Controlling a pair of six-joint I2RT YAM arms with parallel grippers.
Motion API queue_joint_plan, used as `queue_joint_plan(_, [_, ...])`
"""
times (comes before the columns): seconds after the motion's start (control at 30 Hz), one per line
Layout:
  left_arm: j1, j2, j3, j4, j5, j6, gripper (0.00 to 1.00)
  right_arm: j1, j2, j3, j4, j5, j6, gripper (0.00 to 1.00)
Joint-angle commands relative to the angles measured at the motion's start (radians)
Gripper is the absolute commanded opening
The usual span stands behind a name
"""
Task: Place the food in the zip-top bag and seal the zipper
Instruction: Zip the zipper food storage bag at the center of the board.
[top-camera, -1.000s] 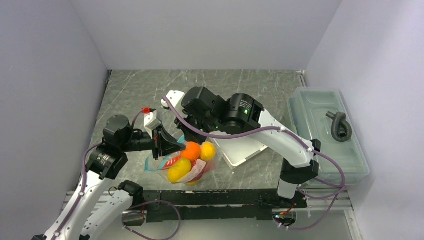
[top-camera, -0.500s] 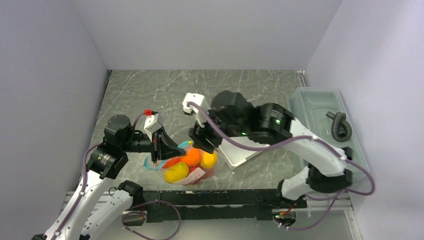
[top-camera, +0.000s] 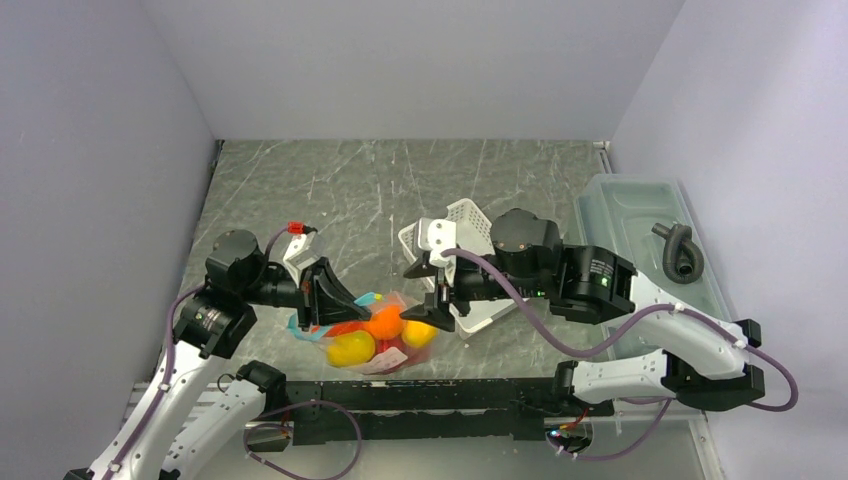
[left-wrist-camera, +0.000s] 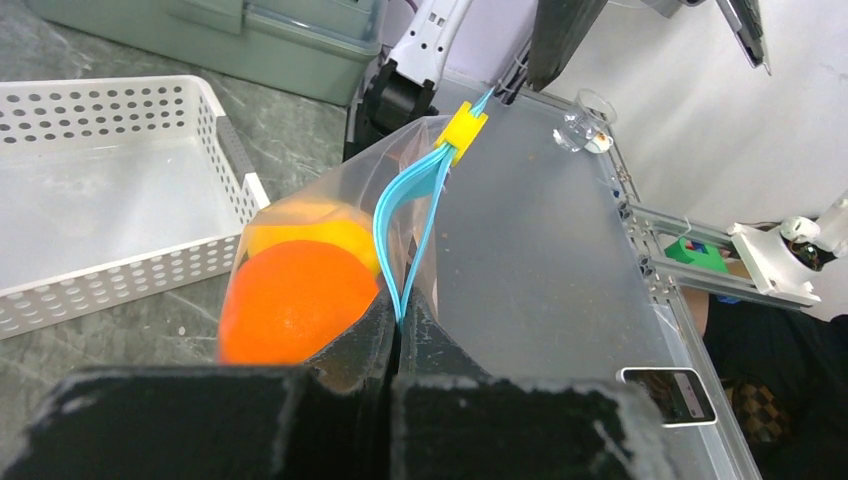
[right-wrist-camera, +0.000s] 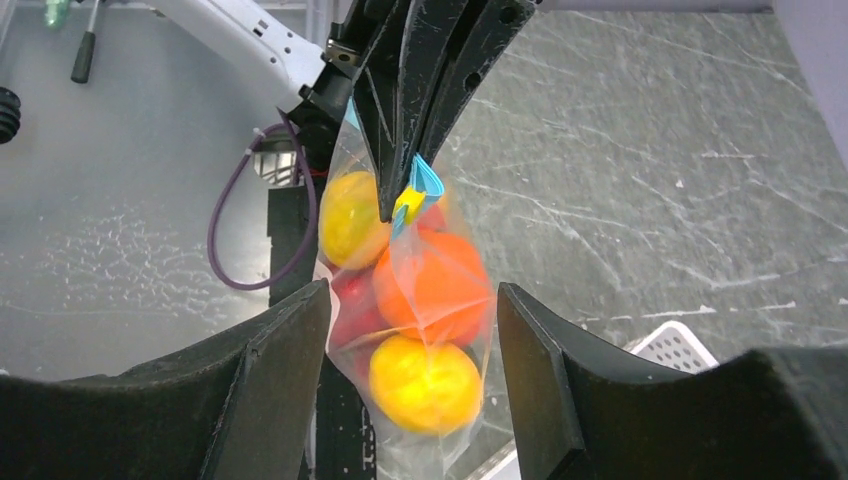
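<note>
Teal-blue is the zipper (left-wrist-camera: 380, 225) of the zip-top bag (top-camera: 380, 338), and its two strips bow apart along the middle, so I judge the mouth is not yet sealed. The bag lies on the counter (top-camera: 300, 190) near its front edge, between the two arms. An orange (top-camera: 385, 322), a lemon (top-camera: 352, 348) and other food show through the clear plastic. I see no loose piece outside, but the right arm hides part of the counter, so I cannot be sure.

The left end effector (top-camera: 345, 300) is pressed together on the zipper partway along and holds that part up. From these jaws the strip runs away toward the right arm and ends at a yellow slider (left-wrist-camera: 464, 125).

The right end effector (top-camera: 425, 296) is spread, holds nothing, and faces the bag from just beside its right side.

The long axis of the zipper points from left jaws to right arm. The right arm is therefore nearer to the slider end, and closing probably falls to it.
</note>
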Motion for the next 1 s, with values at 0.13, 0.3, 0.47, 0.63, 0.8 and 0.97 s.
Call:
queue_joint_plan(0.13, [-0.002, -0.009, -0.001, 0.087, 0.078, -0.027, 0.0, -0.001, 0.005, -0.044, 0.145, -0.086, -0.042, 0.65])
queue_joint_plan(0.3, [-0.002, -0.006, 0.001, 0.088, 0.082, -0.026, 0.0, -0.001, 0.04, -0.048, 0.156, -0.099, -0.038, 0.63])
queue_joint_plan(0.47, [-0.002, -0.009, 0.0, 0.085, 0.079, -0.023, 0.0, 0.001, 0.078, -0.052, 0.142, -0.095, -0.035, 0.57])
queue_joint_plan(0.63, [-0.002, -0.014, 0.0, 0.085, 0.077, -0.025, 0.0, 0.002, 0.094, -0.051, 0.143, -0.108, -0.029, 0.4])
queue_joint_plan(0.8, [-0.002, -0.017, -0.003, 0.095, 0.079, -0.031, 0.0, 0.002, 0.118, -0.031, 0.125, -0.116, -0.022, 0.29])
queue_joint_plan(0.97, [-0.002, -0.02, 0.0, 0.09, 0.08, -0.029, 0.0, 0.004, 0.126, -0.024, 0.122, -0.117, -0.02, 0.14])
